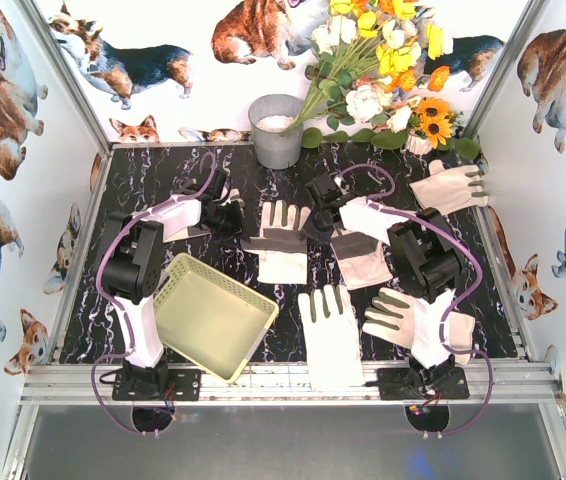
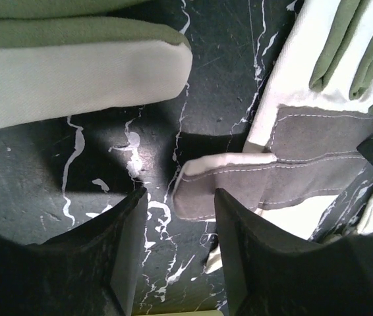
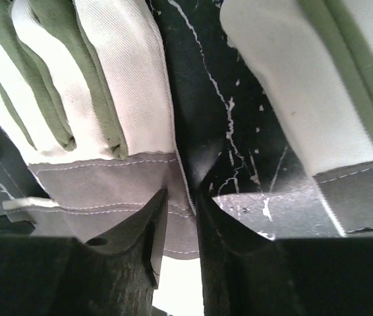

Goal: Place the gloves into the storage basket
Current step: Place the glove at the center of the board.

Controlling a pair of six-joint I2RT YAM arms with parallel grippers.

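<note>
Several white and grey gloves lie on the black marbled table. The pale yellow-green basket point(image 1: 213, 315) sits tilted at the front left and holds no glove. My left gripper point(image 1: 231, 210) is open, low over the table, its jaws point(image 2: 180, 197) straddling the tip of the grey thumb point(image 2: 219, 187) of the centre glove point(image 1: 281, 240). My right gripper point(image 1: 315, 225) is at that glove's right edge. In the right wrist view its jaws point(image 3: 181, 204) are nearly closed on the edge of the glove's grey patch point(image 3: 107, 191). Another glove point(image 3: 298, 85) lies just to the right.
Other gloves lie at the left point(image 1: 178, 215), front centre point(image 1: 331, 330), front right point(image 1: 413, 315), back right point(image 1: 453, 185) and under the right arm point(image 1: 361, 258). A grey metal bucket point(image 1: 276, 130) and a flower bunch point(image 1: 383, 70) stand at the back.
</note>
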